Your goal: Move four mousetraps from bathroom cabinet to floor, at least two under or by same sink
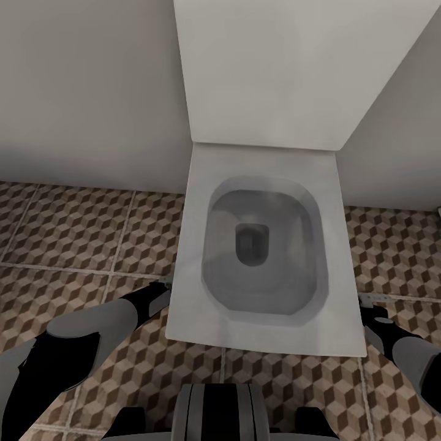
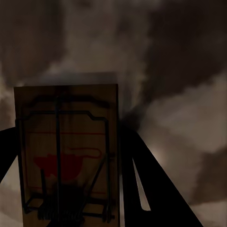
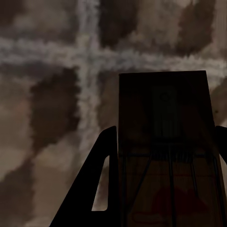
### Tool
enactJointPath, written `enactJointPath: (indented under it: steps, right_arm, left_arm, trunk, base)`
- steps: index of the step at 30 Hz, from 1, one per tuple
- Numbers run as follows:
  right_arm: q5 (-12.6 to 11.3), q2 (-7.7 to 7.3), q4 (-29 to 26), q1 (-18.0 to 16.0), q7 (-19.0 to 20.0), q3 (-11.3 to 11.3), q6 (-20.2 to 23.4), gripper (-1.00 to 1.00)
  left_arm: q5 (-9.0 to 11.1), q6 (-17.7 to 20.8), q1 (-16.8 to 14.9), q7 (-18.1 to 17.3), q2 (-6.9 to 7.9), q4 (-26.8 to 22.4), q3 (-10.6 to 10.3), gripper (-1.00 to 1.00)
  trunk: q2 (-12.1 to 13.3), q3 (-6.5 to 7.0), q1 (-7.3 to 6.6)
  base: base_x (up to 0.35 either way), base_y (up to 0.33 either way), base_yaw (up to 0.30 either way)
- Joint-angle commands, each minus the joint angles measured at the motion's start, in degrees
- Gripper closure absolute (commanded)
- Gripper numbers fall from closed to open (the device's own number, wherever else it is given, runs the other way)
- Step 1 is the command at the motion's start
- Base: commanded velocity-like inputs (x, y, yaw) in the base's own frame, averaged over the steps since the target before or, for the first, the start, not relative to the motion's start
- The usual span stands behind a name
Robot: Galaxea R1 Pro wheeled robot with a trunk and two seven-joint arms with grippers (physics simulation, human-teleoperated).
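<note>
In the left wrist view a brown wooden mousetrap (image 2: 66, 142) with dark wire and a red mouse print sits between the dark fingers (image 2: 142, 184) of my left gripper (image 2: 66, 161), which is shut on it. The right wrist view shows a second mousetrap (image 3: 163, 142), in shadow, held the same way by my right gripper (image 3: 163, 161). Both hang low over the cube-patterned bathroom floor (image 1: 73, 226). In the head view the left gripper (image 1: 160, 291) is at the toilet's left front corner and the right gripper (image 1: 369, 306) at its right front corner. The sink is out of view.
A white toilet (image 1: 196, 245) with its lid raised against the wall stands straight ahead between my two arms. Grey walls close the space behind it and at the right. Patterned tiles stretch to the left and right of the toilet.
</note>
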Motion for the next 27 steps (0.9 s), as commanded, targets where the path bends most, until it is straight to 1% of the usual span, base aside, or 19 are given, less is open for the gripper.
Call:
enactJointPath:
  steps: [1, 9, 15, 27]
  right_arm:
    - [-0.4, 0.01, 0.0, 0.0, 0.0, 0.5, -0.1, 1.00]
    - [-0.4, 0.00, 0.0, 0.0, 0.1, 0.5, -0.3, 1.00]
    - [-0.4, 0.00, 0.1, 0.0, 0.1, 0.5, -1.6, 1.00]
    - [-0.4, -0.05, 0.1, 0.0, 0.2, 0.5, -1.8, 1.00]
  left_arm:
    - [0.9, 0.0, 0.9, 0.1, 0.04, -0.1, 0.2, -1.00]
    - [0.9, 0.0, 0.9, 0.1, 0.04, -0.1, 0.2, -1.00]
    - [0.9, 0.0, 0.9, 0.1, 0.04, -0.2, 0.2, -1.00]
    - [0.9, 0.0, 0.9, 0.1, 0.04, -0.2, 0.2, -1.00]
  trunk:
    - [0.0, -0.04, 0.02]
    - [0.0, -0.04, 0.02]
    - [0.0, -0.04, 0.02]
    - [0.0, -0.04, 0.02]
  base:
    - [0.000, 0.000, 0.000]
    - [0.000, 0.000, 0.000]
    - [0.000, 0.000, 0.000]
    - [0.000, 0.000, 0.000]
